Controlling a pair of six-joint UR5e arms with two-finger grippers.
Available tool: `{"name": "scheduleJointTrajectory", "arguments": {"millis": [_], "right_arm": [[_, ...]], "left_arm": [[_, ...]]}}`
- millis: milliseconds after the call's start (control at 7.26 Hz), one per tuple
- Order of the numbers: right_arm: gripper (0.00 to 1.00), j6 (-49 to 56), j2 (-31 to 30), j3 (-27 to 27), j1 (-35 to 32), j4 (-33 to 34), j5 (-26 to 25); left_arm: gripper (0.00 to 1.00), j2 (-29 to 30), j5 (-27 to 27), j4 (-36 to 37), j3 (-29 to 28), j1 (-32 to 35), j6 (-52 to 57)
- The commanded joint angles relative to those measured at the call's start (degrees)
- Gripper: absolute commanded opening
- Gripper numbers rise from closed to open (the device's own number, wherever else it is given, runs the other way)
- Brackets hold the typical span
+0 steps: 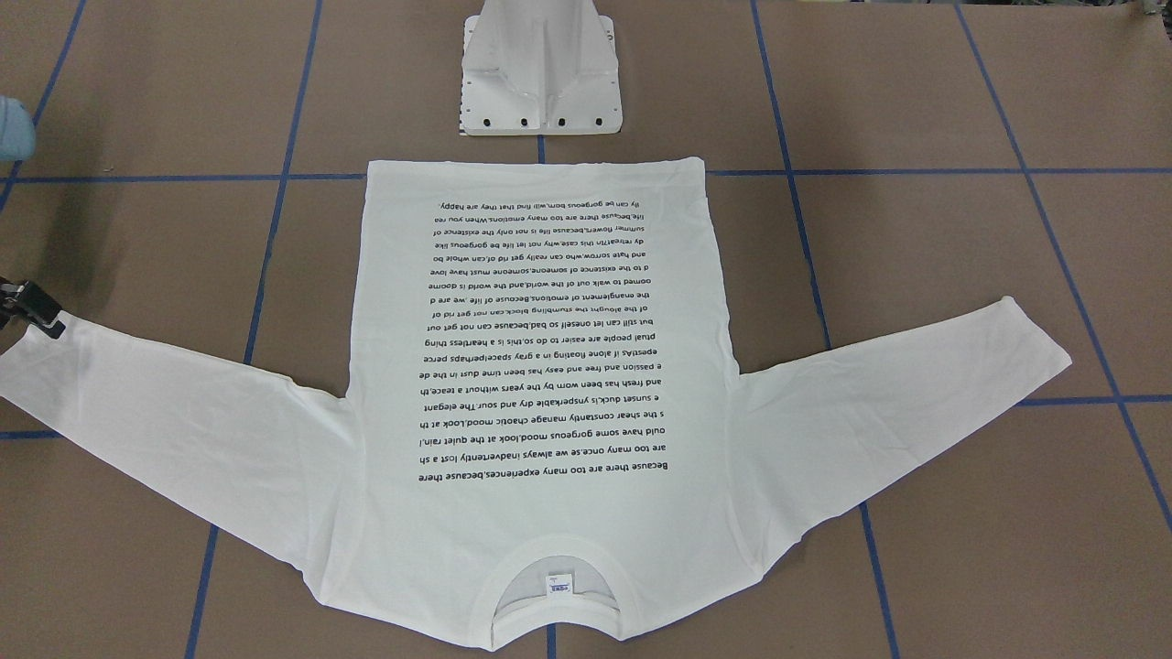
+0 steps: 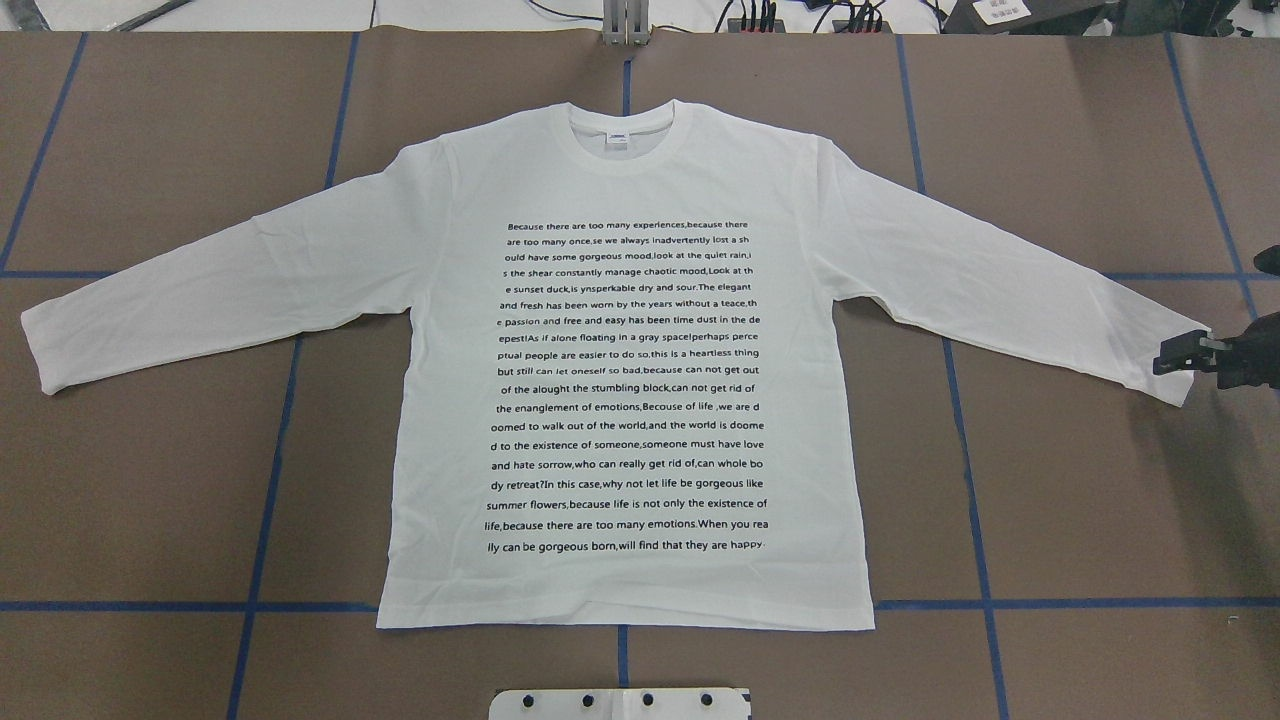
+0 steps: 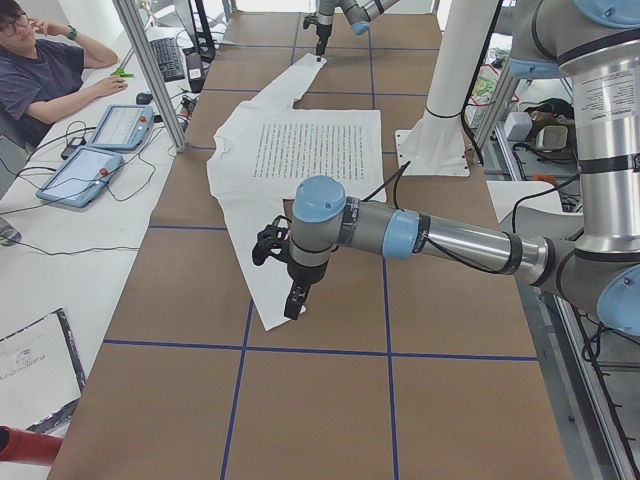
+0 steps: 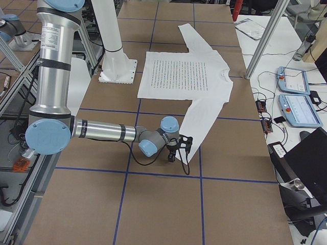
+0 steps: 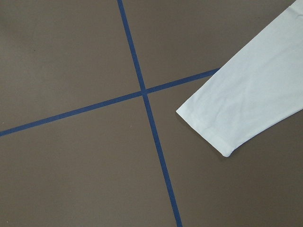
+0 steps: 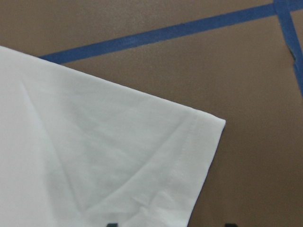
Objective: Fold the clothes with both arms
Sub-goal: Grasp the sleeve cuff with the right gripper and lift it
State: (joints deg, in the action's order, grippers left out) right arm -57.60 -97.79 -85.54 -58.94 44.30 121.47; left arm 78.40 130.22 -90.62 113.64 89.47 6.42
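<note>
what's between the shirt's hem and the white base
Just bare table with one blue tape line, in the overhead view; the shirt and base lie apart.

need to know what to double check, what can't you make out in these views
- Left gripper: shows only in the exterior left view, so open or shut is unclear.
- Right gripper: partly cut by the overhead view's edge; contact with the T-shirt cuff unclear.
- Neck label: print too small to read.

Brown table [image 2: 150, 150], blue tape lines [image 2: 150, 606], white pedestal [image 1: 540, 82], seated person [image 3: 45, 75]
</note>
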Motion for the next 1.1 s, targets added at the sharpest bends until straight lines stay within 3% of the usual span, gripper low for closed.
{"name": "scheduleJointTrajectory", "arguments": {"millis": [0, 138, 276, 965], "right_arm": [[0.48, -1.81, -0.04, 0.11, 0.32, -0.01, -0.01], [0.19, -3.91, 0.14, -0.06, 0.40, -0.01, -0.01], [0.00, -5.06, 0.57, -0.32, 0.49, -0.01, 0.08], [0.00, -4.46, 4.62, -2.07, 0.14, 0.87, 0.87]], "left_arm": [[1.00, 0.00, 0.03, 0.00, 0.00, 0.00, 0.00], [1.00, 0.00, 0.03, 0.00, 0.00, 0.00, 0.00], [1.00, 0.00, -0.06, 0.00, 0.00, 0.00, 0.00], [1.00, -0.09, -0.06, 0.00, 0.00, 0.00, 0.00]]}}
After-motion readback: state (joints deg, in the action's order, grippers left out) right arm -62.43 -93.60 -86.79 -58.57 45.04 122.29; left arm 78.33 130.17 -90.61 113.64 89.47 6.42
